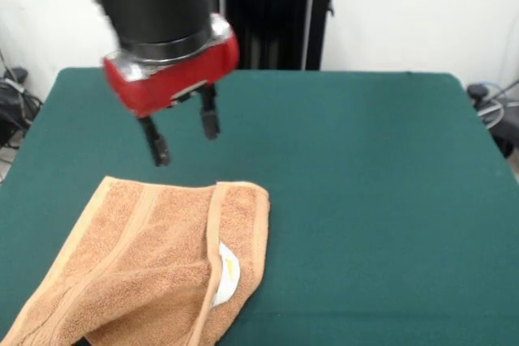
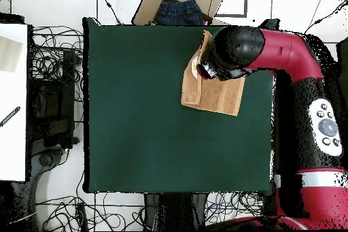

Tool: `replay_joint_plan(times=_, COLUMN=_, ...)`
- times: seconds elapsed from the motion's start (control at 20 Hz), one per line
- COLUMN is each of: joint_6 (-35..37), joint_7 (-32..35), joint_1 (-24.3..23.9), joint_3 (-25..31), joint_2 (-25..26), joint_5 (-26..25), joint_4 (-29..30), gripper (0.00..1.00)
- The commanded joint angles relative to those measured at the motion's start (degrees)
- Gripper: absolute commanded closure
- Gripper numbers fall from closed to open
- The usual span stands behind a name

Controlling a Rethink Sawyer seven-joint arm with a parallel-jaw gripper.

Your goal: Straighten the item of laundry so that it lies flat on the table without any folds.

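The light orange-brown terry towel (image 1: 154,265) lies at the table's near left in the front view, folded over itself, with a lapped fold running down its right side and the white tag (image 1: 227,275) showing at that fold. In the overhead view the towel (image 2: 214,93) lies at the far right of the dark green table (image 2: 149,120), partly under the arm. My gripper (image 1: 185,138) hangs open and empty well above the table (image 1: 365,200), a little behind the towel's far edge, not touching it.
A cardboard box with blue denim (image 2: 178,8) sits on the floor beyond the table's far edge in the overhead view. Cables (image 2: 51,73) lie on the floor to the left. The black pedestal (image 1: 276,14) stands behind the table.
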Motion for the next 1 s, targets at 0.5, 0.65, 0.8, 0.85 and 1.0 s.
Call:
replay_joint_plan(times=0.5, joint_6=-18.0, joint_7=23.4, joint_1=11.6, joint_3=-14.5, joint_2=-3.4, joint_5=-0.8, joint_4=17.2, gripper=0.0)
replay_joint_plan(times=0.65, joint_6=-17.5, joint_7=21.8, joint_1=11.2, joint_3=-15.2, joint_2=-1.1, joint_5=0.6, joint_4=15.7, gripper=0.0)
replay_joint_plan(times=0.8, joint_6=-20.0, joint_7=21.5, joint_1=10.4, joint_3=-15.2, joint_2=-0.4, joint_5=1.4, joint_4=16.4, gripper=0.0)
replay_joint_plan(times=0.85, joint_6=-20.8, joint_7=21.8, joint_1=10.4, joint_3=-15.3, joint_2=-0.3, joint_5=1.4, joint_4=16.5, gripper=0.0)
replay_joint_plan(times=1.0, joint_6=-22.9, joint_7=22.6, joint_1=10.3, joint_3=-16.0, joint_2=0.7, joint_5=2.0, joint_4=16.5, gripper=0.0)
